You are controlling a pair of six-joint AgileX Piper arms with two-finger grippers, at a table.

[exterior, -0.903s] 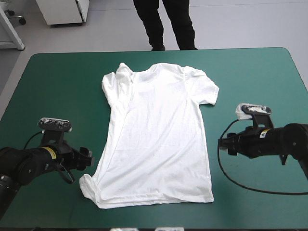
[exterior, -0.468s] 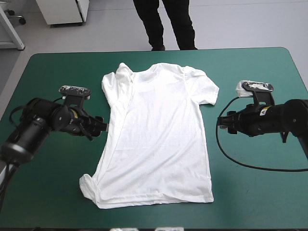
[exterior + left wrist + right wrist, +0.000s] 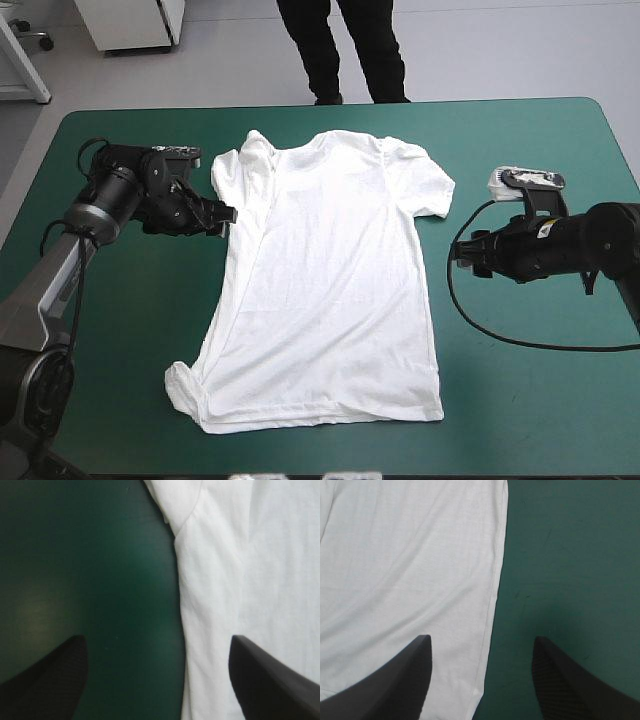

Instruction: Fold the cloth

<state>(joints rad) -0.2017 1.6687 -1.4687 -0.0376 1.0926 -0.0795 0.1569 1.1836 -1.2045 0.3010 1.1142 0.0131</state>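
1. White short-sleeved T-shirt lies spread flat at the middle of the table's teal-green cover, with the collar toward the far edge and the hem toward the near edge.
2. Cloth condition: mostly smooth. The left sleeve is rumpled and tucked in on itself. The right sleeve lies out flat. The near-left hem corner is curled into a small bunch.
3. Left gripper, two broad black fins, sits at the T-shirt's left side edge, just below the left sleeve. Its wrist view shows the fingers set wide, one over bare cover and the other over cloth, with the side edge running between them. Nothing is pinched.
4. Right gripper, same pattern, sits beside the right side edge at about mid-body. In the high view a strip of cover shows between it and the cloth. The fingers are wide apart and hold nothing; the T-shirt's edge lies ahead of the gap.
5. Progress, as judged: no fold made yet, only the laying-out is done. What is left is to take hold of the side edges, bring the sides and sleeves in, then fold hem to collar into a bundle.
6. The step in hand looks like lining up for a first grasp. The left gripper appears nearer to it than the right.
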